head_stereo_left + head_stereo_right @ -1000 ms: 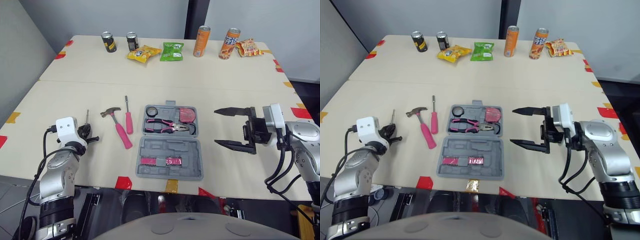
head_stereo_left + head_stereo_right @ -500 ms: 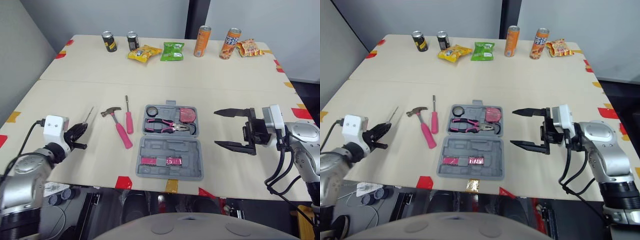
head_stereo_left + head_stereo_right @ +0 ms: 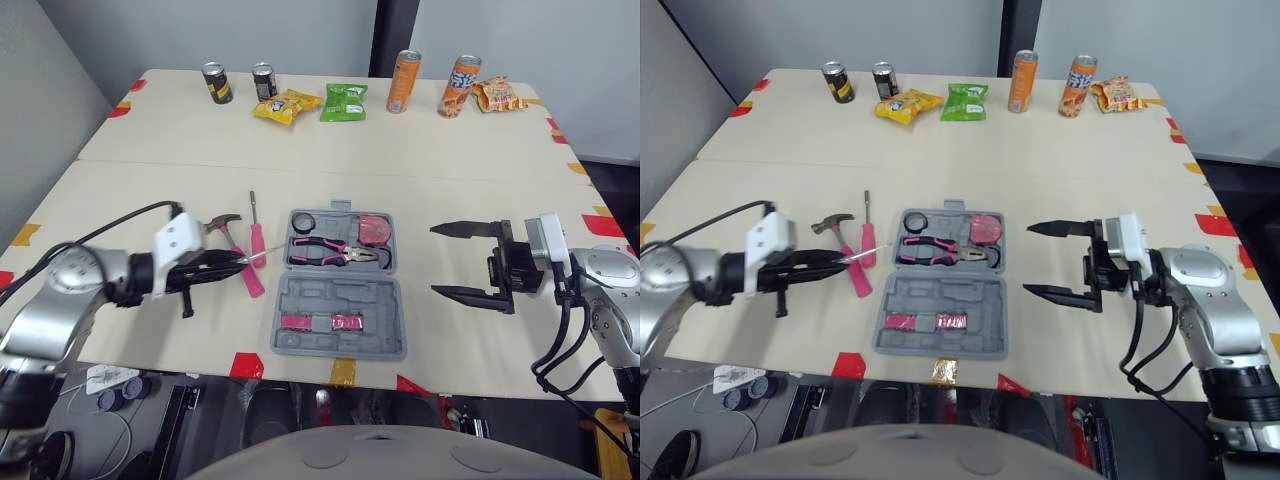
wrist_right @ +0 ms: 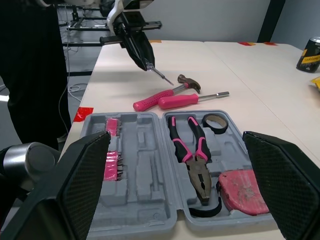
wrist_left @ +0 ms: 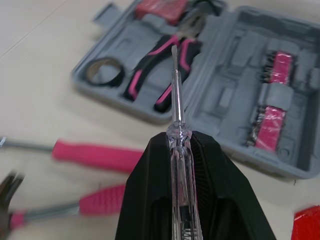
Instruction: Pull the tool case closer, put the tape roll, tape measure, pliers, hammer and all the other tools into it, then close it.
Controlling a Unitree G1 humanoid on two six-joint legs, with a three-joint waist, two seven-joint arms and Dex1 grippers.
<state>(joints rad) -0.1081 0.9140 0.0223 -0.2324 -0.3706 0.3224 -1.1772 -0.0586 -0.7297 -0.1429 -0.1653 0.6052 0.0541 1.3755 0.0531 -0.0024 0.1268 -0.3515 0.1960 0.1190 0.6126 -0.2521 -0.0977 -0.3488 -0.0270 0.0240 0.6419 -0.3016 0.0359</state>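
Found left claw (image 3: 222, 262) shifted from the table's (image 3: 120, 200) left edge toward the tool case (image 3: 340, 300), clenched on the clear screwdriver (image 5: 176, 100). Recorded its long axis running left to right, tip aimed at the case, over the hammer (image 3: 247, 275) handle, near the pink screwdriver (image 3: 257, 238). Found right claw (image 3: 435, 260) unchanged, released, right of the case; logged pliers (image 3: 335, 252), tape roll (image 3: 304, 221), tape measure (image 3: 375, 229) inside
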